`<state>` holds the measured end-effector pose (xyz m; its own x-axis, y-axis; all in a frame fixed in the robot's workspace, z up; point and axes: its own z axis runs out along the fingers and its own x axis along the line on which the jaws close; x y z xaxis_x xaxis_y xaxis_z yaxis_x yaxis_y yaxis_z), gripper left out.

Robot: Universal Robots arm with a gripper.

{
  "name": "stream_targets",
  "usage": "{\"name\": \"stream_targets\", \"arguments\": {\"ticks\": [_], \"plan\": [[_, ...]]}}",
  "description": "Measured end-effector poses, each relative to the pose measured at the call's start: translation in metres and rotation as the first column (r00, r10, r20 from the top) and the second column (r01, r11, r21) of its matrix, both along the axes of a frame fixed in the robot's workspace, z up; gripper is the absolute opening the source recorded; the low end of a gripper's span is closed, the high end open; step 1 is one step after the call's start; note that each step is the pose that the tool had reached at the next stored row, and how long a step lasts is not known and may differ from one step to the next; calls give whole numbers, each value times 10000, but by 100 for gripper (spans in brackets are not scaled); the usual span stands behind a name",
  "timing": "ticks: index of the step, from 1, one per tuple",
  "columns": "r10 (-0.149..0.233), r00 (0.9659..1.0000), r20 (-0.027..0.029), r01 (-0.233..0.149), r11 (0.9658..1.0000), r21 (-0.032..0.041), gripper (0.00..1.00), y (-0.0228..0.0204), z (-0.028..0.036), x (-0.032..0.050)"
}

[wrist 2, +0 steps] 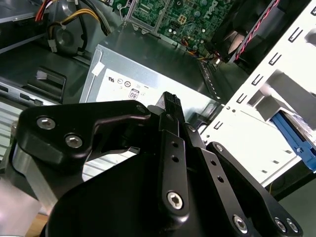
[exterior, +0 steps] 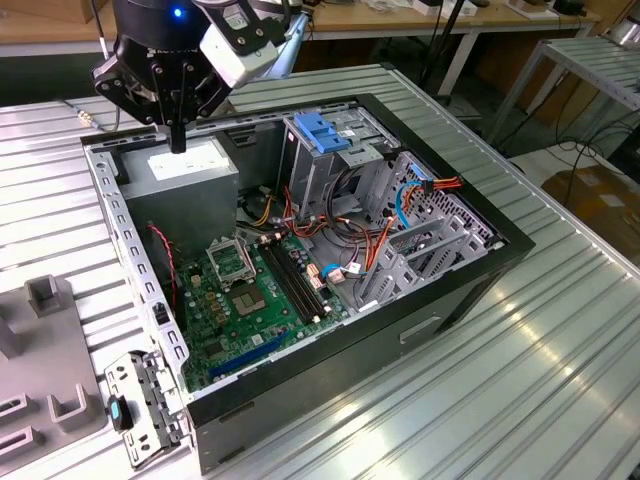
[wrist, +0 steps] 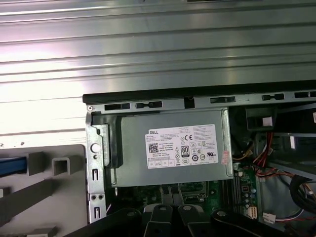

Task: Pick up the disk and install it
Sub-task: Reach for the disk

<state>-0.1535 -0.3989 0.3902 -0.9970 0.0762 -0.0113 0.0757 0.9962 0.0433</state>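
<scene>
The open black metal computer case [exterior: 480, 262] holds a grey metal power-supply box [exterior: 190, 178] in the upper left of the exterior view. The black gripper [exterior: 178, 142] hangs over that box, jaws pressed together and empty. The disk [wrist: 10, 166] shows a blue-railed edge in the first wrist view, in a pale grey slotted fixture [wrist: 64, 197] outside the case, well apart from the gripper.

Disk [wrist: 11, 166]: a strip of its blue side rail, seated in a grey holder [wrist: 64, 207] just outside the open computer case [wrist: 94, 163].

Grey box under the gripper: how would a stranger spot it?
Look in the open computer case on the metal table. In its far corner on the exterior view's left, under the gripper, sits the power supply: the sole plain grey box with a white sticker.
</scene>
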Motion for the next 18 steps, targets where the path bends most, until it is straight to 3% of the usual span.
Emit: {"name": "stream_targets", "arguments": {"ticks": [18], "plan": [[0, 10000, -18, 0, 10000, 0, 11, 0, -4, -51]]}}
